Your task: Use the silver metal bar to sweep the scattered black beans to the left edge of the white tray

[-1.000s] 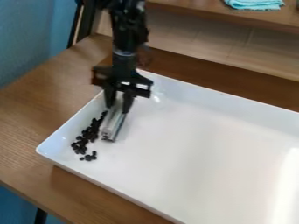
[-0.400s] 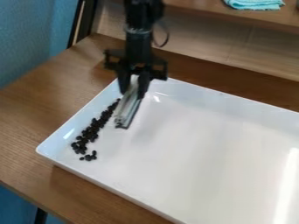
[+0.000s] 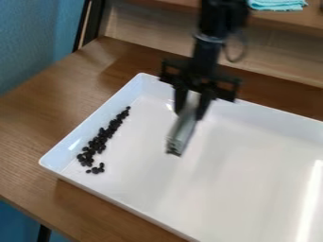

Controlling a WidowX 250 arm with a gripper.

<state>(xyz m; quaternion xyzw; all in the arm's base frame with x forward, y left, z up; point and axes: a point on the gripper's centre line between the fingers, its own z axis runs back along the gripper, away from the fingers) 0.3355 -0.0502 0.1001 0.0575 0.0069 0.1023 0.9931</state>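
Bar (image 3: 181,133), pale grey with a dark lower edge, is grasped between the two fingers of the end effector (image 3: 189,113), which hangs over the left part of the white tray (image 3: 246,175). The bar's long axis slopes steeply in the camera view: its upper end sits up between the fingers, and its free lower end points down and slightly left, toward the viewer's side of the tray. Whether that end touches the tray floor, I cannot tell. Left of the bar and well apart from it, small black pieces (image 3: 102,137) lie inside the tray in a narrow, uneven band. Their band runs roughly along the tray's left wall, from upper right to lower left, with a small cluster at its lower end. The tray lies on the brown wooden bench (image 3: 38,118). Beyond it, a folded turquoise cloth (image 3: 277,4) rests on a wooden shelf (image 3: 287,20).
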